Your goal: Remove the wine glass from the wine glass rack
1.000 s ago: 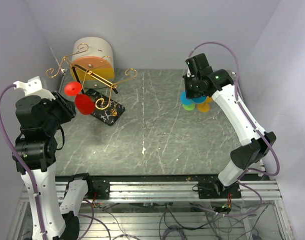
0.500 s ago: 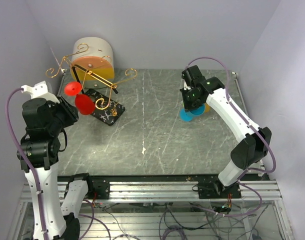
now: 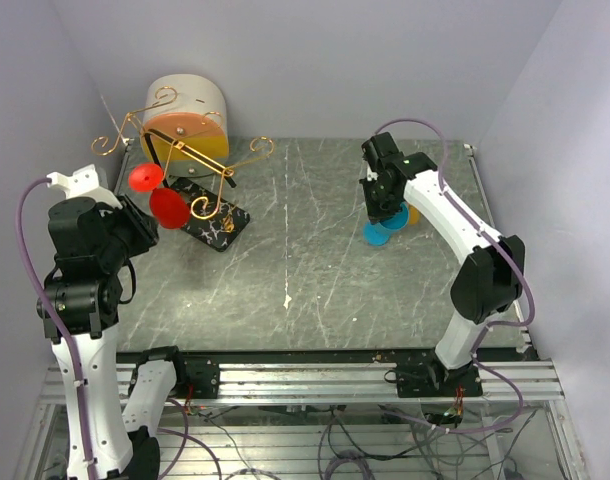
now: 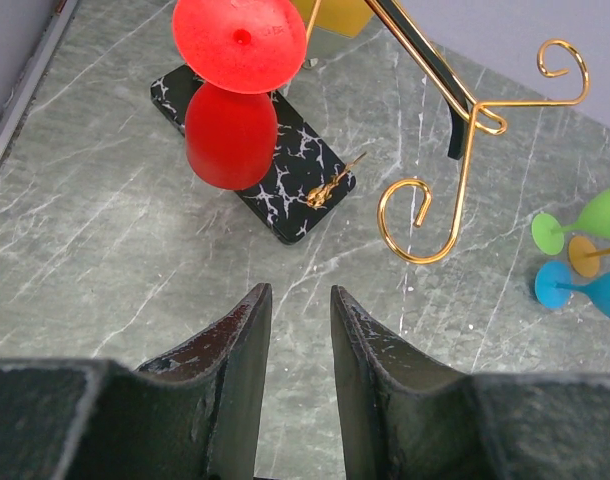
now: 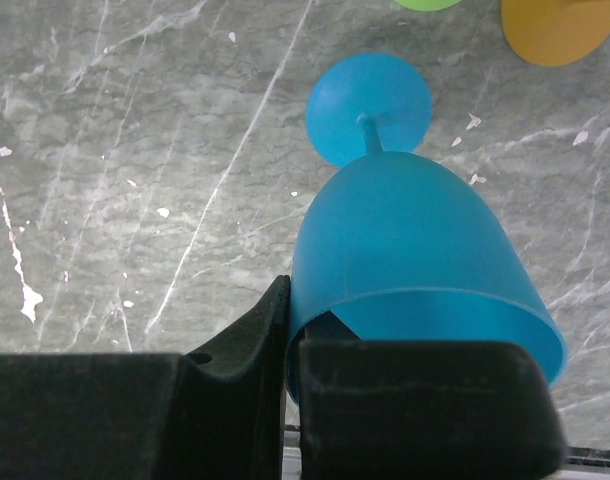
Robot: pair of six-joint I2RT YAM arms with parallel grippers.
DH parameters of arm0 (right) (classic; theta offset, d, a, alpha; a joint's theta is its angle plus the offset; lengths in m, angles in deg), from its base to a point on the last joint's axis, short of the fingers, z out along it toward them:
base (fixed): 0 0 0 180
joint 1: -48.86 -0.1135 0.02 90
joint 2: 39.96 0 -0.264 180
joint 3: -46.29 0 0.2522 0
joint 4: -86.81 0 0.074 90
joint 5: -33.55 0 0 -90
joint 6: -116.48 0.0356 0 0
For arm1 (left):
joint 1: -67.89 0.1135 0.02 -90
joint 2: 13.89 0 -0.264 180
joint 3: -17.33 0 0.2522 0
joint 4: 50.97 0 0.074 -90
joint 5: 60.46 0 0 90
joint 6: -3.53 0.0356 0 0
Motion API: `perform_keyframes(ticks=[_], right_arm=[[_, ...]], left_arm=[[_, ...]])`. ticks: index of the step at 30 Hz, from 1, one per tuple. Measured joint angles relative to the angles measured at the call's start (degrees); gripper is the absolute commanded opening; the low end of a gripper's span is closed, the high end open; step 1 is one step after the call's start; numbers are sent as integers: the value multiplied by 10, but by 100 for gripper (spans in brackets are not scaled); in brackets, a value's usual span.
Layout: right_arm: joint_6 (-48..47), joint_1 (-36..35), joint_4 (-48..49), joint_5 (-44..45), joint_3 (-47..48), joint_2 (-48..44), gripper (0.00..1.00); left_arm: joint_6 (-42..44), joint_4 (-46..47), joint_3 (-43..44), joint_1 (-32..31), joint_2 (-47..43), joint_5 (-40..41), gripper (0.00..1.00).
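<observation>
- Set-down is judged underway: blue wine glass (image 5: 415, 250) is clamped in right gripper (image 3: 383, 207), well apart from wine glass rack (image 3: 197, 158).
- Next, red wine glass (image 4: 230, 130), hung on the rack, must be unhooked; left gripper (image 4: 300, 320) is held apart nearby, empty.

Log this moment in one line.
left gripper: open, facing red wine glass on gold wire rack | right gripper: shut on blue wine glass

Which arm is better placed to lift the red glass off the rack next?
Left: the left gripper, open, faces the red glass on the rack; the right gripper holds a blue glass.
</observation>
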Motion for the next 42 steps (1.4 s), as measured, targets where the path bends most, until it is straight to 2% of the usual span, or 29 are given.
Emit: perform_keyframes(ticks=[4, 6, 8, 10, 15, 16, 22, 30, 36, 42], right_arm=[[-1, 5, 4, 1, 0, 13, 0], [-2, 6, 6, 0, 0, 21, 4], [-2, 6, 7, 0, 0, 30, 12], [-1, 6, 8, 0, 0, 34, 14], [-1, 6, 15, 0, 2, 34, 34], [-1, 6, 16, 0, 3, 33, 35], [1, 6, 18, 9, 23, 9, 35], [12, 6, 44, 33, 35, -105, 35], [19, 0, 104, 7, -10, -199, 35], [18, -3, 134, -12, -46, -219, 34]], left_arm=[[2, 0, -4, 0, 0, 0, 43], [2, 1, -7, 0, 0, 0, 45], [2, 0, -9, 0, 1, -1, 46], [3, 0, -9, 0, 2, -1, 48], [2, 0, -10, 0, 2, 0, 51], [1, 0, -10, 0, 1, 0, 52], [-12, 1, -17, 0, 1, 5, 57], [-36, 6, -18, 0, 5, 21, 57], [-80, 55, -17, 0, 43, -14, 57], [-129, 98, 20, 12, 110, -55, 56]])
